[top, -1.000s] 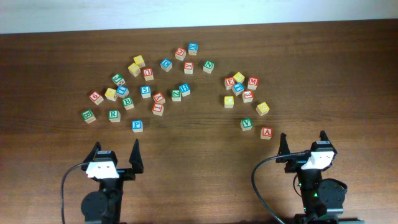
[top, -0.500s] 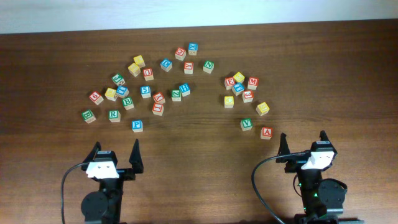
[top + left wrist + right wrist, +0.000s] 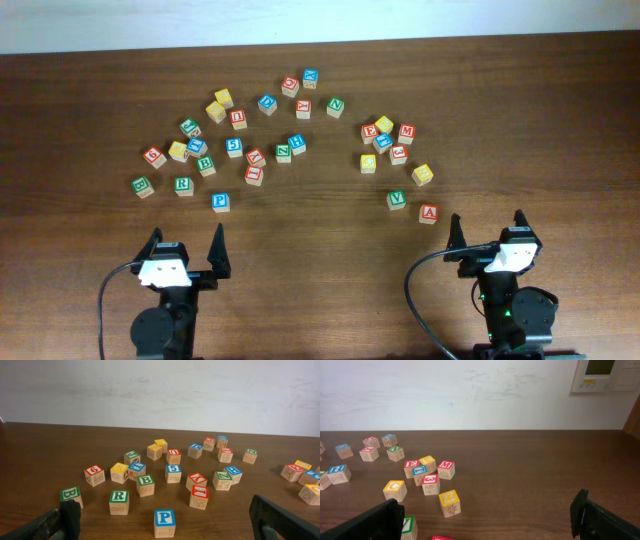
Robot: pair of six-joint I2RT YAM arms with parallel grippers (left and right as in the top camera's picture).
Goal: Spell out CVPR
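Letter blocks lie scattered across the far half of the wooden table. The blue P [image 3: 220, 201] and green R [image 3: 184, 185] sit at the left, just ahead of my left gripper [image 3: 187, 255]. They also show in the left wrist view: P [image 3: 164, 522], R [image 3: 119, 501]. The green V [image 3: 397, 200] and yellow C [image 3: 369, 162] lie at the right, ahead of my right gripper [image 3: 487, 232]. The right wrist view shows the C [image 3: 395, 490] and the V [image 3: 407, 527]. Both grippers are open and empty: left [image 3: 167, 532], right [image 3: 487, 522].
A red A block [image 3: 428, 213] and a yellow S block [image 3: 423, 174] lie next to the V. A green B block [image 3: 142, 186] lies left of the R. Several more blocks form an arc toward the back [image 3: 268, 103]. A white wall runs behind the table.
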